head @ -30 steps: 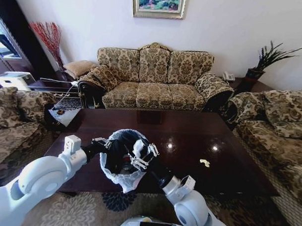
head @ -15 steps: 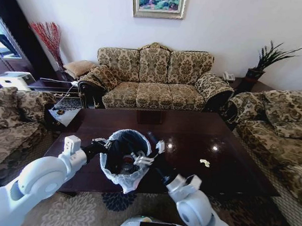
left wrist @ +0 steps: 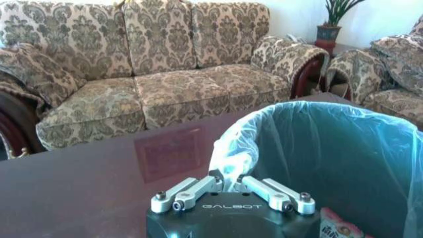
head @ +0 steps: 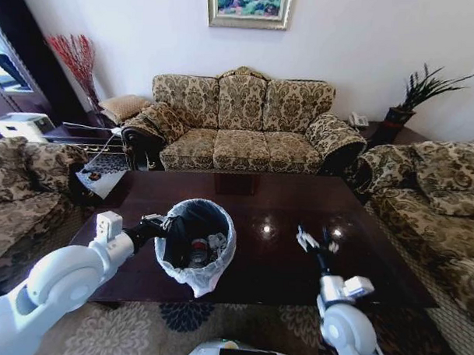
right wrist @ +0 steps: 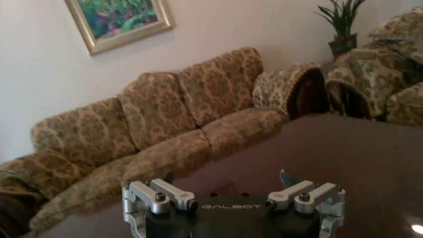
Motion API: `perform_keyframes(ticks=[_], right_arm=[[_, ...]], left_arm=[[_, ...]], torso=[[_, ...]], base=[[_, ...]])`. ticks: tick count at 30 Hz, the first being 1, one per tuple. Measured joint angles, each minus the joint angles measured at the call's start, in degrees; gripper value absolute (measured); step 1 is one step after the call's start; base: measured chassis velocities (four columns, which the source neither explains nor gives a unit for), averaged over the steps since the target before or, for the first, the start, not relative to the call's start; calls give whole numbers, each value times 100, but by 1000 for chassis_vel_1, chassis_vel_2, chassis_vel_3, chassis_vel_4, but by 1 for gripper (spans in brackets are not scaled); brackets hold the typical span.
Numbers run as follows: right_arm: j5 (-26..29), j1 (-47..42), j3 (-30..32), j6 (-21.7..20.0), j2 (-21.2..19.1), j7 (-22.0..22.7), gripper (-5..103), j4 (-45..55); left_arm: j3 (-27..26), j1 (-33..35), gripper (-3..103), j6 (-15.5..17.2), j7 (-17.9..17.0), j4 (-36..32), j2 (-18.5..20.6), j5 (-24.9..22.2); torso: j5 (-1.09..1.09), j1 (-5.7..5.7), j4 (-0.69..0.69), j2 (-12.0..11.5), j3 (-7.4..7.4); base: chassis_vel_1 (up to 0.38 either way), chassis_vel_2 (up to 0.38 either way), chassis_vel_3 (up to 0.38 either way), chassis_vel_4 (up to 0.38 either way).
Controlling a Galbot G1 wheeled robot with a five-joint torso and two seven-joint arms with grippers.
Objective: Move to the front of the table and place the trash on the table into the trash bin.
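The trash bin (head: 196, 242), black inside with a whitish bag folded over its rim, stands on the front left of the dark glossy table (head: 283, 202). My left gripper (head: 153, 224) is shut on the left rim; in the left wrist view the left gripper (left wrist: 228, 177) pinches the bag's edge on the bin (left wrist: 317, 148). Trash lies inside the bin: a bottle with a red label (head: 197, 258), a white piece (head: 217, 241) and a red packet (left wrist: 340, 229). My right gripper (head: 315, 239) hangs open over the table's right half, away from the bin, with nothing between its fingers (right wrist: 235, 198).
A patterned sofa (head: 243, 123) runs along the table's far side. Armchairs stand at the right (head: 442, 200) and left (head: 22, 185). A side table with a potted plant (head: 415, 94) sits in the back right corner. Patterned carpet (head: 130, 329) lies before the table.
My right gripper has come down from over the bin and swung right to over the table's right half. The white piece now lies in the bin. The left gripper has kept its hold.
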Motion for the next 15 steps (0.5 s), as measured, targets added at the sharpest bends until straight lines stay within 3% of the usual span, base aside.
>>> perform_keyframes(ticks=[9, 15], right_arm=[[-29, 274, 20, 45, 21, 170, 100, -541], [-551, 343, -16, 333, 76, 176, 100, -1010]], left_arm=[[39, 13, 3, -5, 9, 5, -93, 81], [52, -26, 3, -12, 22, 36, -70, 84]], torso=[[-1, 0, 1, 0, 0], [0, 0, 0, 0, 0]], base=[[-108, -104, 103, 107], [-254, -222, 208, 222]])
